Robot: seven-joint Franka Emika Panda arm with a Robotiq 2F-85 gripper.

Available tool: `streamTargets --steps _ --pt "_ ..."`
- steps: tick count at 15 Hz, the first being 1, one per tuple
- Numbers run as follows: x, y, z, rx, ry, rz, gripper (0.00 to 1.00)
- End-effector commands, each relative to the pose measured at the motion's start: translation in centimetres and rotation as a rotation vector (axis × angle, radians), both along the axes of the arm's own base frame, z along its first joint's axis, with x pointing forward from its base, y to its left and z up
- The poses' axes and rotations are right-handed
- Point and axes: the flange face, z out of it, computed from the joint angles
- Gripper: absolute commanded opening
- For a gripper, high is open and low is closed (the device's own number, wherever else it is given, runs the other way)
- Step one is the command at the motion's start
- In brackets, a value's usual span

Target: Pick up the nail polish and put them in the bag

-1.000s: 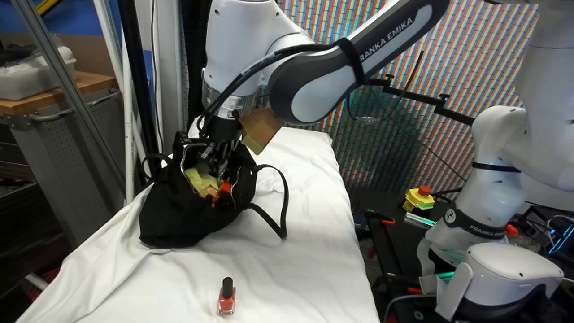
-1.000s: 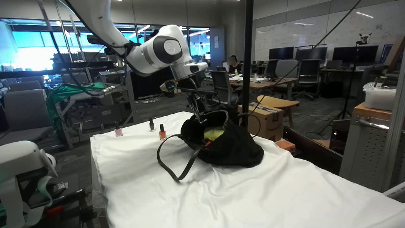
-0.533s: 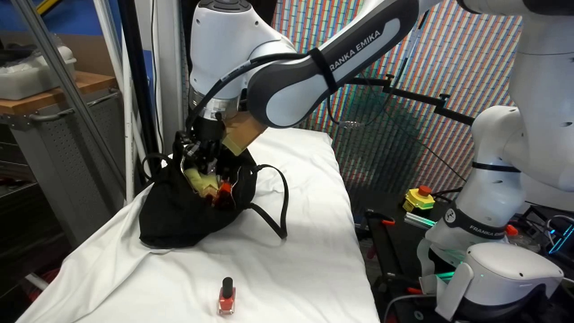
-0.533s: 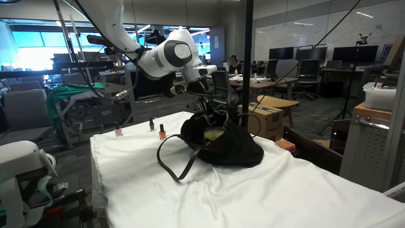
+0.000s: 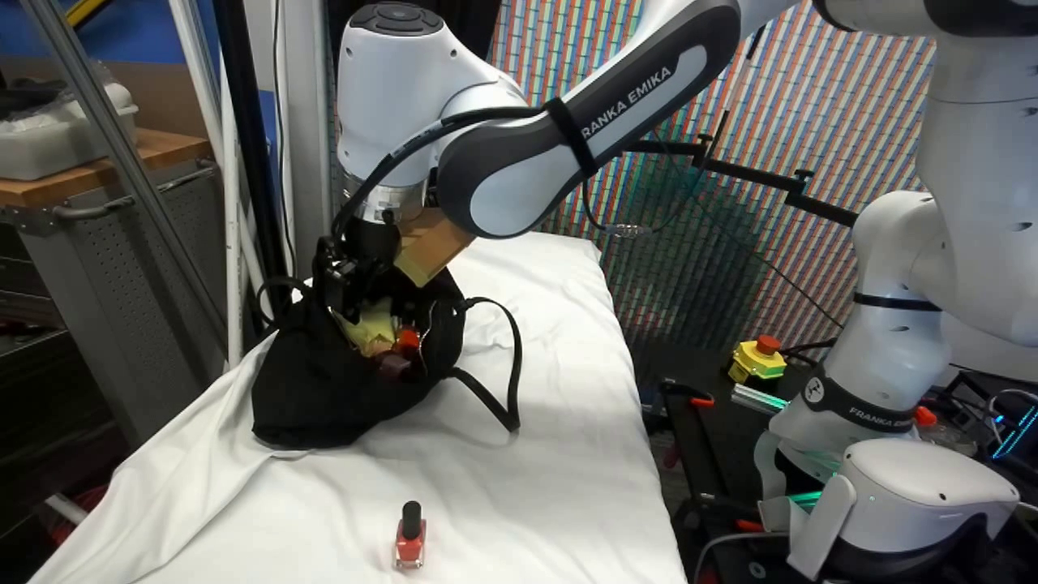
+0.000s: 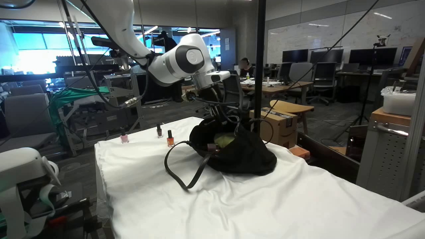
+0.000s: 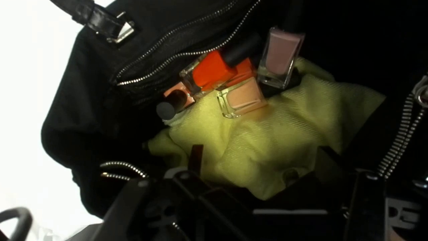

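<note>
Several nail polish bottles [image 7: 240, 97] lie in the black bag [image 5: 324, 397], bunched by one side of its unzipped mouth. In the wrist view a mauve bottle [image 7: 280, 57] leans at one end of the bunch inside the bag, a bright orange bottle [image 7: 212, 70] with a black cap lies next to a peach bottle [image 7: 245, 95], and a coral bottle [image 7: 185, 90] tips its dark cap up at the other end. Yellow cloth [image 7: 260, 140] is spread inside the bag, under and beside them.

The gripper [image 7: 260, 149] hangs at the bag's mouth, its fingers [image 7: 195, 159] standing wide apart over the yellow cloth, to one side of the bunch.

Outside the bag, more bottles stand upright on the white-covered worktop [image 6: 282, 199]. In an exterior view a red bottle [image 5: 410, 543] stands in front of the bag, well apart from it. In an exterior view an orange-red bottle [image 6: 170, 142] is near the bag's looped handle [image 6: 199, 172], with a brown bottle [image 6: 159, 133] farther from the bag and a pink bottle [image 6: 124, 138] farthest. I cannot tell whether the red one is among these three.

The robot arm [image 5: 519, 174] reaches over the bag from its right in an exterior view. Left of the bag there stands a metal cabinet [image 5: 162, 292] with a white tub [image 5: 65, 150] on top. In an exterior view a cardboard box [image 6: 279, 126] is behind the bag.
</note>
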Motion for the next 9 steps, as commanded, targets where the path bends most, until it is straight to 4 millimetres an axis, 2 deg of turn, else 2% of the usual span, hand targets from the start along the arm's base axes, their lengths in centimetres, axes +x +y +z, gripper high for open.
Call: streamTargets --steps 1,9 --pt "-0.7 0.4 0.9 -0.007 0.019 0.031 1.0" --pt "-7.1 1.2 2.9 -0.027 0.147 0.147 1.0"
